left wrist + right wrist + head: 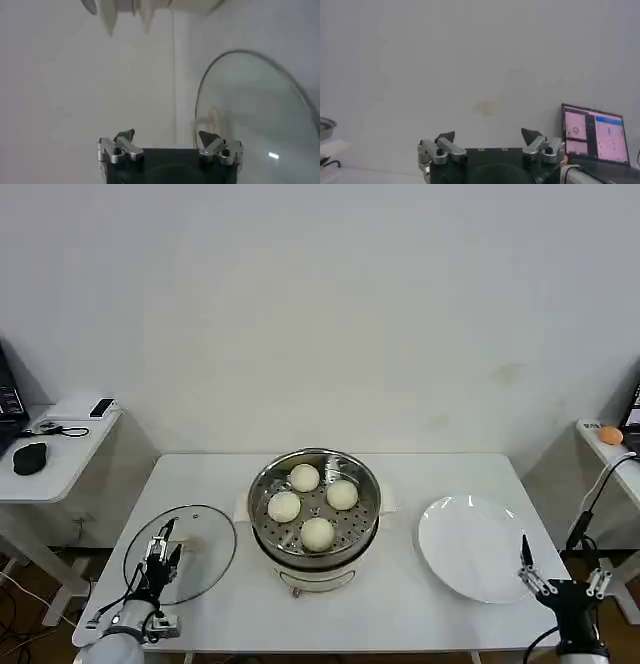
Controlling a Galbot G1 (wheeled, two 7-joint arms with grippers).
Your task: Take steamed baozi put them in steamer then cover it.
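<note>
Four baozi (313,503) are seated on the perforated tray of the uncovered steamer (314,514). The cover (181,554) lies left, under the wide-open left end effector (161,556). The right end effector (557,581) is spread wide near the empty plate (478,546).

Four baozi (313,503) in steamer (314,520), table (420,604) centre; cover (180,554) left; plate (476,547) right.

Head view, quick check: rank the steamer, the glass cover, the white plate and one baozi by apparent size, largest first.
1. steamer
2. white plate and cover: they look too close to rank.
3. baozi, clearly smallest.
</note>
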